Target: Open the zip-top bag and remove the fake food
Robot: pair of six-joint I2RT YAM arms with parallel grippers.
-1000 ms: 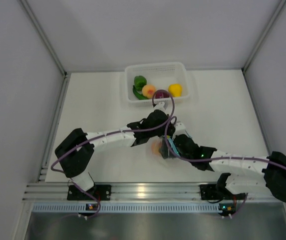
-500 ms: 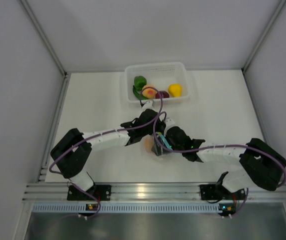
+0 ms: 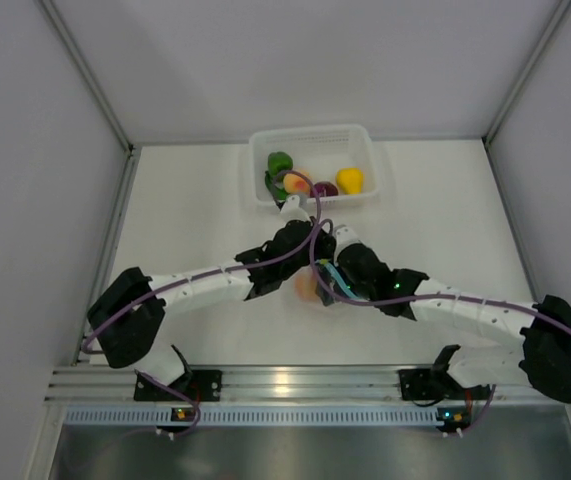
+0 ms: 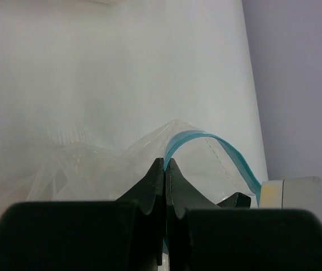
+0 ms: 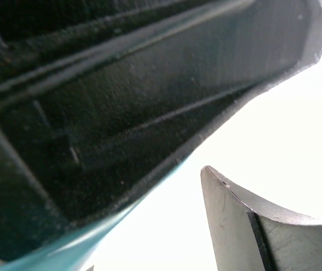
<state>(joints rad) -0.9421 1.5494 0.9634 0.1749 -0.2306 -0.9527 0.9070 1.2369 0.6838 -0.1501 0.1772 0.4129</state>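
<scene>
The zip-top bag (image 4: 121, 169) is clear with a light blue zip strip (image 4: 217, 144) and lies mid-table between both grippers. My left gripper (image 4: 165, 162) is shut on the strip's edge; it also shows in the top view (image 3: 298, 252). My right gripper (image 3: 329, 278) sits right beside it, jaws apart, and the blue strip (image 5: 65, 243) runs along one dark finger. Its other finger (image 5: 245, 226) stands clear of the strip. One peach-orange fruit (image 3: 305, 288) shows through the bag. A green pepper (image 3: 280, 162), a peach fruit (image 3: 297, 183), a purple piece (image 3: 325, 188) and a yellow pepper (image 3: 350, 180) lie in the basket.
The white mesh basket (image 3: 310, 135) stands at the back centre of the white table. White walls close in the left, back and right sides. An aluminium rail (image 3: 285, 382) with both arm bases runs along the near edge.
Both arms have lifted slightly. The right gripper has stayed right beside the left one, and the bag with the peach fruit has moved slightly with them.
</scene>
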